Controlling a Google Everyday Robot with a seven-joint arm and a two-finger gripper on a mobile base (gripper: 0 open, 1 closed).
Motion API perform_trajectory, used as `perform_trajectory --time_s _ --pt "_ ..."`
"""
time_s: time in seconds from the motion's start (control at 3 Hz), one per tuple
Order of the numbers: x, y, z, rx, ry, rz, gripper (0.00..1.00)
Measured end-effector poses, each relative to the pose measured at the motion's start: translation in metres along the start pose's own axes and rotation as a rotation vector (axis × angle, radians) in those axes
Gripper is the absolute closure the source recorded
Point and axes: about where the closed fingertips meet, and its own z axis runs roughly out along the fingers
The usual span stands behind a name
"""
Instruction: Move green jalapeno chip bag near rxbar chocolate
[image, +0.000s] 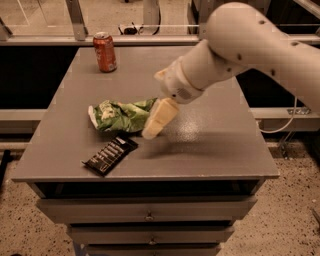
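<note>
A grey drawer cabinet (215, 140) stands on a speckled floor (285, 225). Drawer fronts (150, 209) face the camera. A metal rail (50, 41) runs behind it. The gripper (155, 124) hangs over the cabinet top, near centre.
</note>
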Motion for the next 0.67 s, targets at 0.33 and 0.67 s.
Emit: perform_trajectory --time_s 0.33,0.67 --pt "0.055 -0.029 -0.053 0.034 0.002 -0.011 0.00" --pt "0.098 -0.054 -0.107 0.098 0.010 -0.038 0.00"
